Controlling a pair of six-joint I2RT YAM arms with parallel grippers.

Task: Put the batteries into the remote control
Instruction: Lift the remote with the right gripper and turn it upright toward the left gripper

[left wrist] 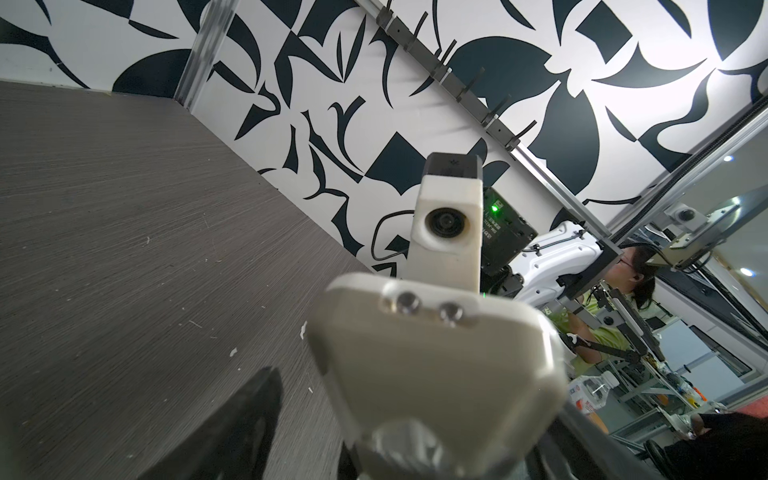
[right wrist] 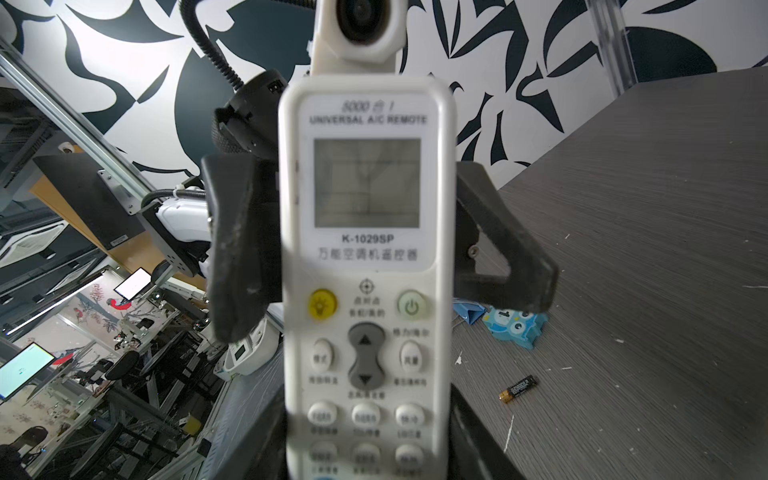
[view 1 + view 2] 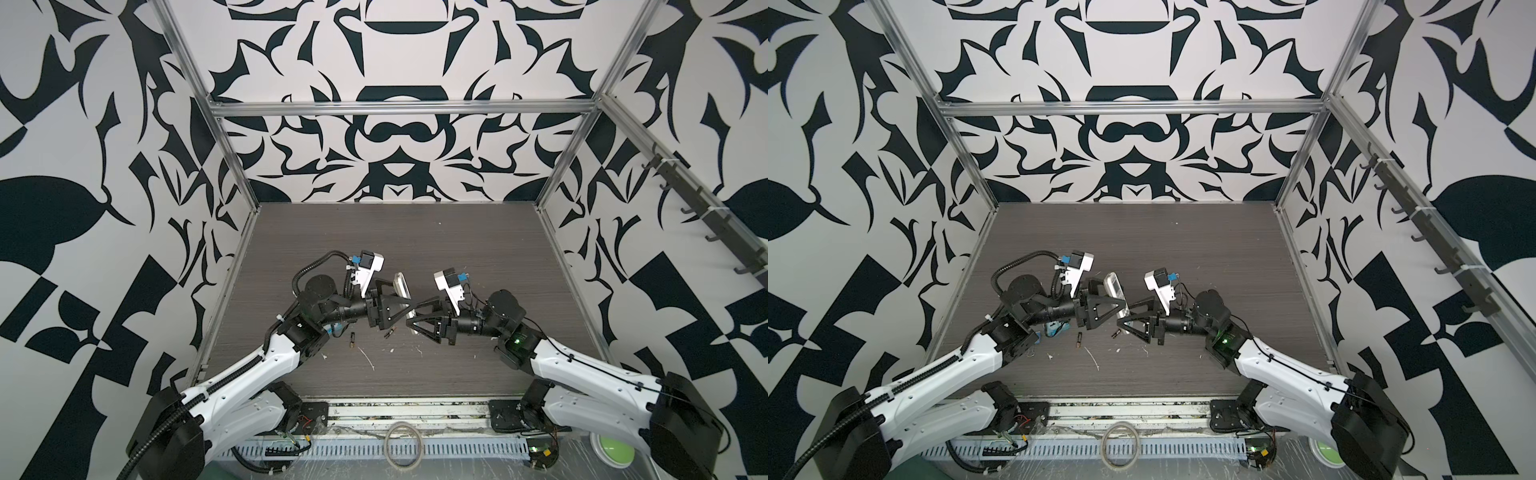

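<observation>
1. Above the middle of the dark grey wood-grain table [image 3: 415, 249], the slim white rectangular plastic remote control [image 3: 400, 284] hangs in the air, its buttons facing the right wrist camera
2. Right gripper [image 3: 413, 316]: jaws pinch the remote control's lower end
3. Left gripper [image 3: 401, 301]: jaws spread around its screen end, with a gap beside one finger [image 1: 232, 424]
4. Two thin dark cylindrical batteries lie on the table: one battery [image 3: 352, 338] near the left arm, the other battery [image 3: 389, 332] just below the jaws
5. A blue googly-eyed toy [image 2: 515, 328] is partly hidden by the left gripper, with white scraps [image 3: 368, 359] nearby

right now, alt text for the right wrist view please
A slim white plastic remote control, grey screen and buttons facing the camera, fills the middle, with black fingers of the left gripper either side of its screen. A thin dark gold-tipped battery and a blue googly-eyed toy lie on the grey woodgrain table.
</observation>
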